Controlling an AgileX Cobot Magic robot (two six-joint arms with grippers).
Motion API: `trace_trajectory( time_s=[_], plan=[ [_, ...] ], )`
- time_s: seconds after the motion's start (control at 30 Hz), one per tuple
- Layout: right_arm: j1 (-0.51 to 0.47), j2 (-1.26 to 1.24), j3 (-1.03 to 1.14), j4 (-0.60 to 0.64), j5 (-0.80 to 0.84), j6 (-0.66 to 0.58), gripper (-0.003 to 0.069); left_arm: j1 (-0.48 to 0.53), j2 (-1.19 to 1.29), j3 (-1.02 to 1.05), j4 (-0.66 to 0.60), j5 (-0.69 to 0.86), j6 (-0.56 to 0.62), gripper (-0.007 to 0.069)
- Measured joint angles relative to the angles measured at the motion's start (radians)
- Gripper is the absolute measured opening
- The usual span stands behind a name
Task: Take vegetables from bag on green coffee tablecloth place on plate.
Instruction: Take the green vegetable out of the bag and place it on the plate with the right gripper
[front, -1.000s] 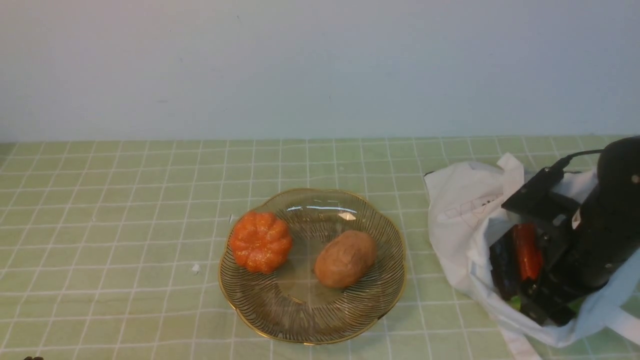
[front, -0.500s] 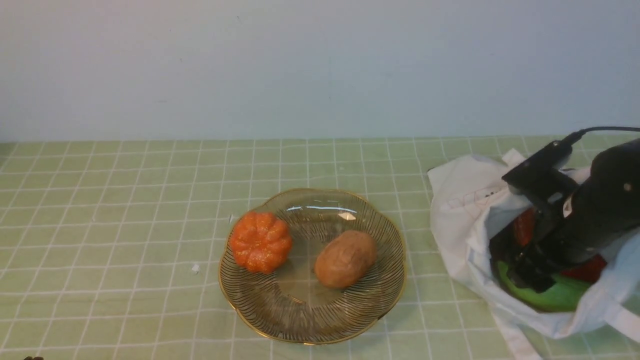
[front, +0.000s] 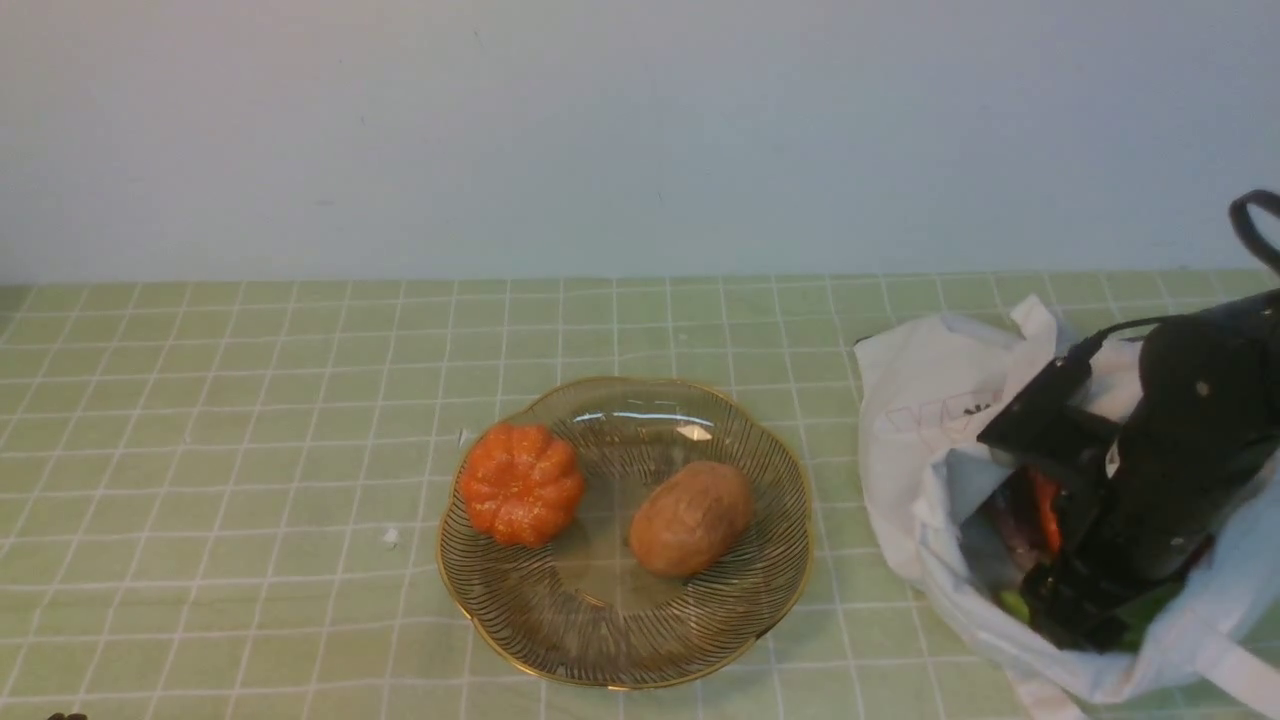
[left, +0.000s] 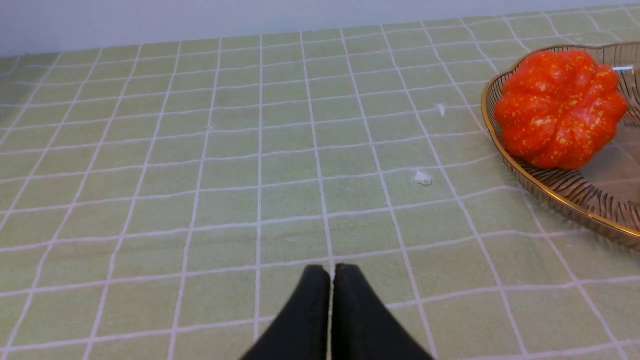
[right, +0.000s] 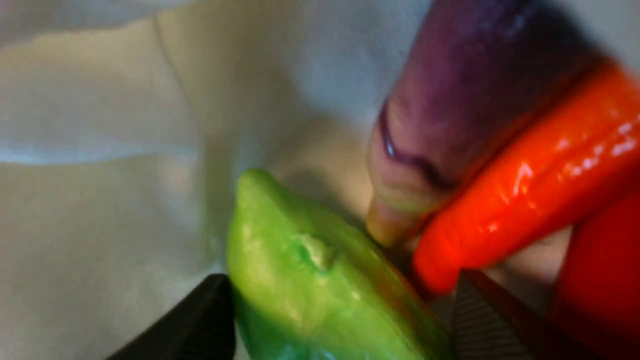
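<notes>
Faintly, the bag (front: 900, 470) bears printed lettering (front: 940, 412) too blurred to read

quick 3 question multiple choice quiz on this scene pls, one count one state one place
1. How many things lie on the plate?
A two
B one
C four

2. The left hand is:
A wide open
B shut
C gripping a carrot

3. The right hand is:
A over the plate
B beside the left hand
C inside the bag

Answers:
1 A, a pumpkin and a potato lie there.
2 B, the left wrist view shows its fingers meeting with no gap.
3 C, the front view shows it down in the bag's mouth.
</notes>
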Motion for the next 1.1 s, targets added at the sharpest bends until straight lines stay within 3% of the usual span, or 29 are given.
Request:
trace_trajectory(
  time_s=[0.07,0.27,0.5,0.77,0.97,1.1],
  plan=[
    [0.001,0.001,-0.001,-0.022,0.004,0.015,0.0418,0.000,0.000,0.000,0.000,0.000,0.000,-0.0005],
    [0.001,-0.040,-0.005,-0.049,0.040,0.064,0.0419,0.000,0.000,0.000,0.000,0.000,0.000,-0.0005],
    [0.001,-0.234,-0.069,0.044,0.078,0.069,0.0419,0.000,0.000,0.000,0.000,0.000,0.000,-0.0005],
    [0.001,-0.393,-0.172,0.307,0.123,0.022,0.0419,0.000,0.000,0.000,0.000,0.000,0.000,-0.0005],
    [0.010,-0.398,-0.263,0.705,0.168,-0.225,0.0419,0.000,0.000,0.000,0.000,0.000,0.000,-0.0005],
    [0.091,-0.334,-0.292,0.807,0.143,-0.321,0.0419,0.000,0.000,0.000,0.000,0.000,0.000,-0.0005]
  ],
)
